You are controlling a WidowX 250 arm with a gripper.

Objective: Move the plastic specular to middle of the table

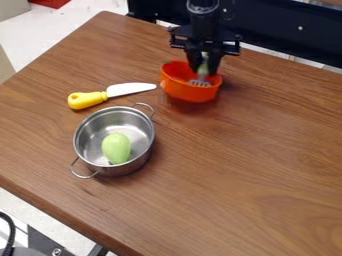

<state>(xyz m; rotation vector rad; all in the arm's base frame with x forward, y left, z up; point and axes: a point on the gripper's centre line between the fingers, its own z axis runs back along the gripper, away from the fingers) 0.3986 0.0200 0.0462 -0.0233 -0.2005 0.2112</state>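
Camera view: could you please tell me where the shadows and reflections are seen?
In the camera view, soft highlights show on the metal pot, dark shadow lies right of the orange bowl, and a faint reddish reflection shows on the table below it.

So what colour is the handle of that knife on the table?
The knife's handle is yellow, as the camera view shows.
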